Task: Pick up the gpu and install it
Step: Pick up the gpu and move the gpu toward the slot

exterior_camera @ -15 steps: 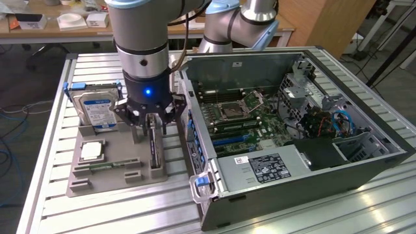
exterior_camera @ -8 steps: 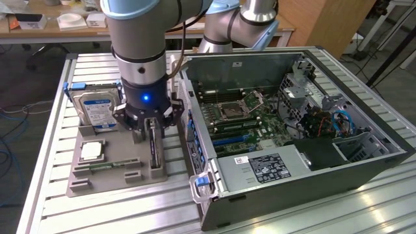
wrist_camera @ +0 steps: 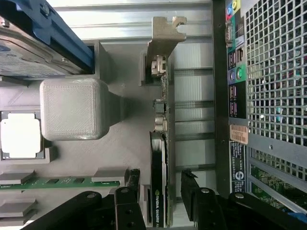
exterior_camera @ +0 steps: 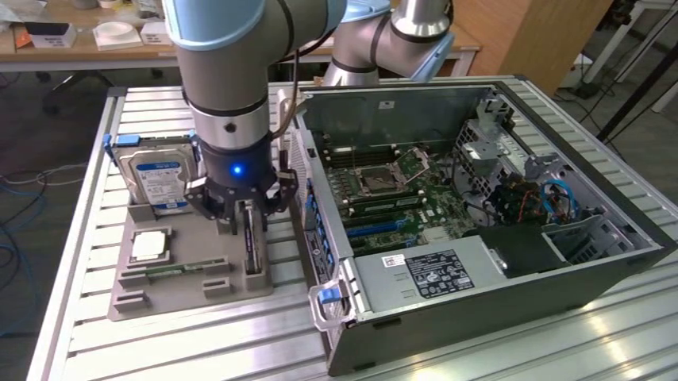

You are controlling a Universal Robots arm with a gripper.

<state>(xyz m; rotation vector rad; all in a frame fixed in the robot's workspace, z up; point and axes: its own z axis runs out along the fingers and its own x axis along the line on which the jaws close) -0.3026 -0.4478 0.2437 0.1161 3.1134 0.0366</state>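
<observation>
**Your gripper [exterior_camera: 249,216] straddles the gpu [exterior_camera: 252,248]; the pick is not yet made.**

Exterior view: the arm hangs over the grey parts tray [exterior_camera: 170,305] on the bench [exterior_camera: 212,349], just beside the open computer case [exterior_camera: 477,262]. The card stands on edge in its slot, near the hard drive [exterior_camera: 157,176]. Wrist view: the gpu [wrist_camera: 160,158] runs between the jaws, which stand open, one on each side with a gap showing. Its silver bracket [wrist_camera: 163,36] is at the far end. You are at the grasp step, which likely calls for closing squarely on both faces.

Silver-grey arm [exterior_camera: 225,79] w/ lt-blue caps [exterior_camera: 217,24], black hand [exterior_camera: 246,213], blue LED [exterior_camera: 237,169].
</observation>
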